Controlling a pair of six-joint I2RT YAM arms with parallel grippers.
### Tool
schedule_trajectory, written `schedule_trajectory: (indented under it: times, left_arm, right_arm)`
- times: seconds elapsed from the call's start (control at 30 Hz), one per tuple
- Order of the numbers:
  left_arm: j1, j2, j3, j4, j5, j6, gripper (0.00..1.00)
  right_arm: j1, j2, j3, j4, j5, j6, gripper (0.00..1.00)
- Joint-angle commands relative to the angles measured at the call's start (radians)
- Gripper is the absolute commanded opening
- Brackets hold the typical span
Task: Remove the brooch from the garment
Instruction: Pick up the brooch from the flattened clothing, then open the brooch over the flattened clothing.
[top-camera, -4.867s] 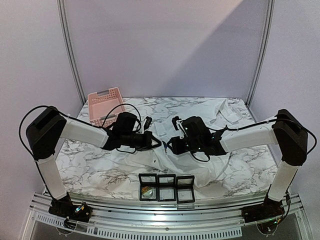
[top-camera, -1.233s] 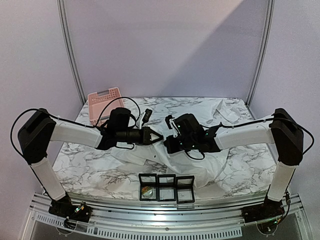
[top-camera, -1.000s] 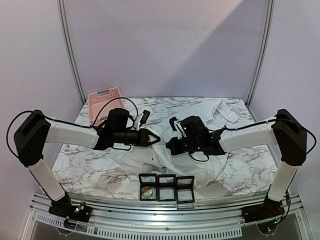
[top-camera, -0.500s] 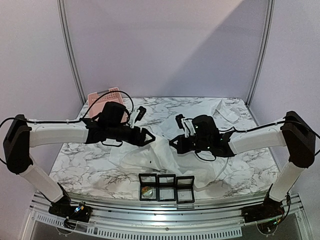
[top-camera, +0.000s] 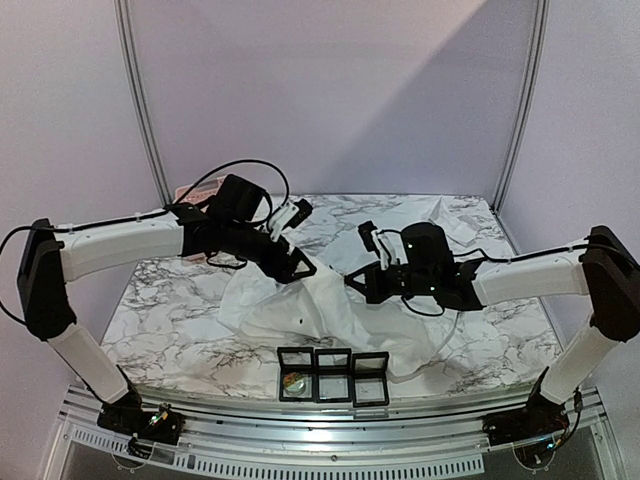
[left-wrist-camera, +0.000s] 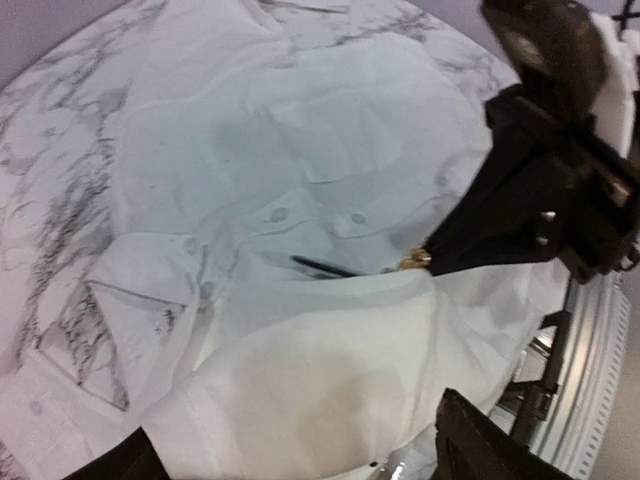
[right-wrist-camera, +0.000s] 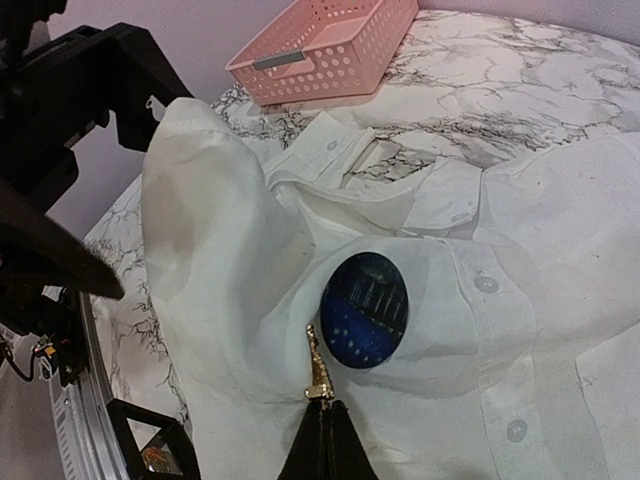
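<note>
The white garment (top-camera: 330, 310) lies crumpled across the marble table, with one fold pulled up between the arms. The brooch (right-wrist-camera: 365, 308) is a dark blue oval sitting on the cloth, and a gold pin (right-wrist-camera: 318, 368) sticks out beside it. My right gripper (right-wrist-camera: 322, 408) is shut on that pin's end; from above it (top-camera: 350, 281) is at mid-table. My left gripper (left-wrist-camera: 300, 430) is open, jaws wide, with the raised fold (left-wrist-camera: 320, 370) bulging between them. The top view shows it (top-camera: 300, 268) just left of the right gripper.
A pink basket (right-wrist-camera: 325, 45) stands at the back left of the table, mostly hidden behind the left arm in the top view. Three black display cases (top-camera: 333, 375) stand in a row at the front edge, and the left one holds a small item.
My left gripper's jaws have opened wide, and that arm has risen and stretched toward the centre. The right gripper has risen a little and shut on the pin. The fabric fold stands higher.
</note>
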Motion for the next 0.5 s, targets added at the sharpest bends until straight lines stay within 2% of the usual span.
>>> schedule_trajectory:
  times: [0.0,0.1,0.3,0.37,0.47]
  left_arm:
    - [-0.013,-0.07,-0.063,0.067,-0.313,-0.051,0.8]
    - [-0.013,-0.069,-0.061,0.025,-0.42,-0.07,0.8]
    - [-0.014,-0.178,-0.116,0.12,-0.435,-0.062,0.83]
    - [-0.014,-0.206,-0.129,0.141,-0.362,-0.03,0.85]
    - [-0.015,-0.178,-0.112,0.117,-0.14,0.018,0.86]
  right_arm:
    - [-0.019,-0.047,-0.005,-0.018,-0.014,-0.022,0.0]
    - [-0.026,-0.047,0.001,-0.027,-0.009,-0.021,0.0]
    - [-0.028,-0.052,0.01,-0.039,0.001,-0.021,0.0]
    - [-0.028,-0.053,0.013,-0.045,-0.004,-0.022,0.0]
    - [-0.028,-0.057,0.011,-0.045,-0.01,-0.026,0.0]
